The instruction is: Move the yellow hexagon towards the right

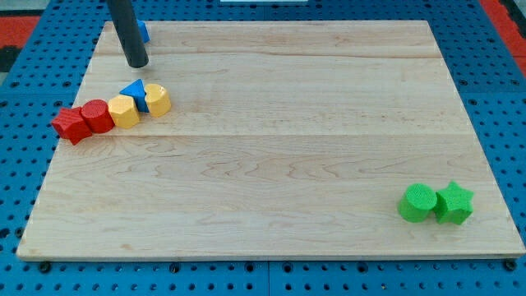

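Yellow hexagon touching blue triangle, second yellow block rightward and red blocks leftward, my tip above-left, apart, touching nothing.

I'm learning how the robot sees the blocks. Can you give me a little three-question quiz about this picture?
1. True or false: my tip touches a yellow block.
2. How many green blocks sit near the view's bottom right? A) one B) two C) three
3. Fill in: the blue triangle sits between two ____ blocks.

Key
1. False. My tip stands apart, toward the view's top from the blue triangle; also apart from the blue block partly hidden behind the rod.
2. B: a green cylinder and a green star, side by side.
3. Yellow: one yellow block beside the red cylinder and red star, another yellow block on the triangle's right.
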